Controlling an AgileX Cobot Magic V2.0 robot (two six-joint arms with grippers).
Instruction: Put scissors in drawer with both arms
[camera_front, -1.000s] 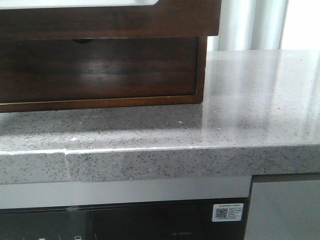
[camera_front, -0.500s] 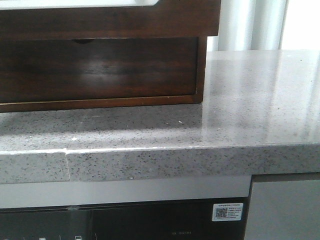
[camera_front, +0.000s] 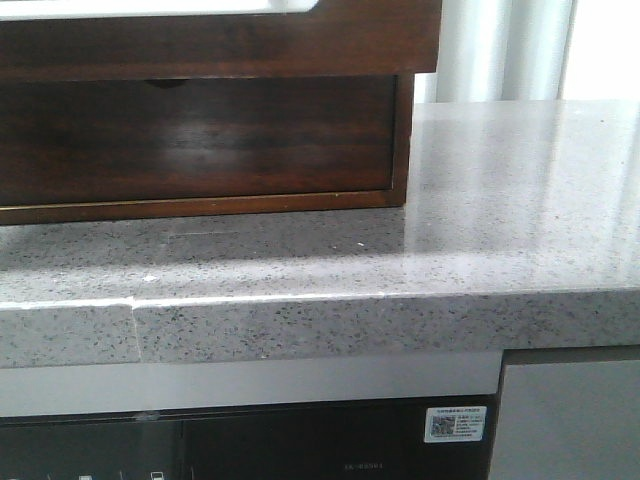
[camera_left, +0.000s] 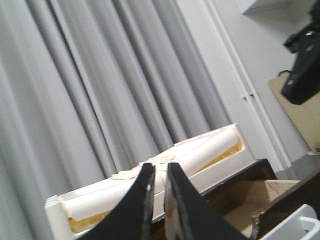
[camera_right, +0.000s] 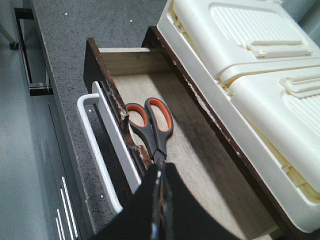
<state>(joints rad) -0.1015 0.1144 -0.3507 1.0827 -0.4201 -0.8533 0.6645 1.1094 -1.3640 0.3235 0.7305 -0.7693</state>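
Right hand (camera_right: 161, 172) clamped on scissors (camera_right: 150, 122) blades, handles inside open drawer (camera_right: 200, 165).

Grey speckled stone countertop (camera_front: 500, 200) fills middle of front view, seam in front edge at lower left. Dark wooden cabinet (camera_front: 402, 130) stands on it, upper left of frame; lower drawer front with half-round finger notch (camera_front: 165, 83) shut. White QR sticker (camera_front: 455, 424) on dark appliance panel, lower right. Grey pleated curtain (camera_left: 100, 90) covers most of left wrist view. White plastic box (camera_right: 260, 75) with ribbed lid occupies upper right of right wrist view, atop cabinet.
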